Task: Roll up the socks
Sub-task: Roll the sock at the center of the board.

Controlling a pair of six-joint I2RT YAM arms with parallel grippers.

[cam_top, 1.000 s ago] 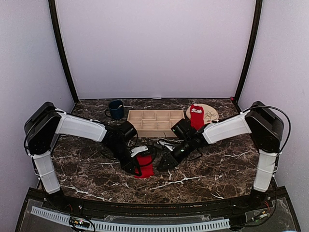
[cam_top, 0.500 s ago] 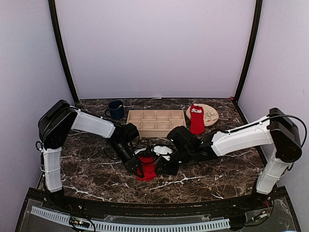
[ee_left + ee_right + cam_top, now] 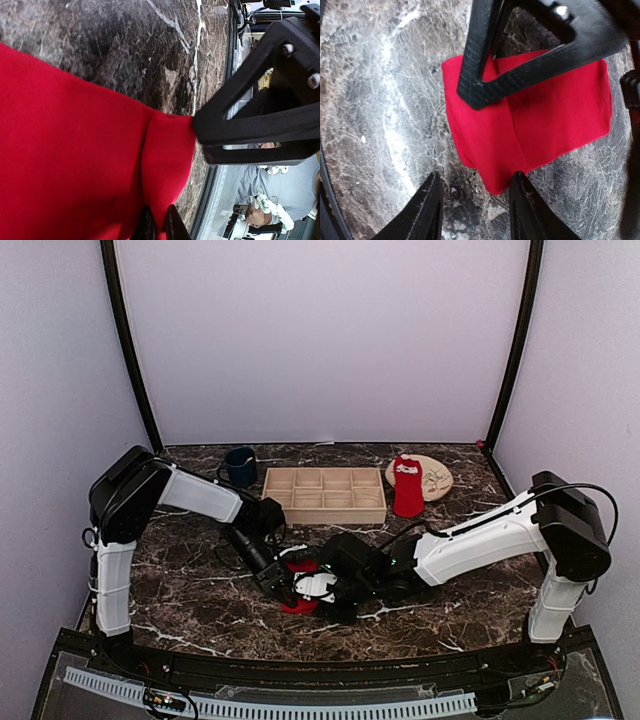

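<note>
L gripper (image 3: 160,227) is low over the table (image 3: 190,590), fingers pinched tight on a fold of the near sock (image 3: 550,110), prob. to anchor that end; the sock lies flat betw. the two grippers, near the front edge; R gripper (image 3: 475,187) is part open, fingers straddling the sock's corner w/o clamping, looks set to take the free end & start the roll; 2nd sock (image 3: 407,490) hangs off the plate (image 3: 437,476) at far right, untouched.
</note>
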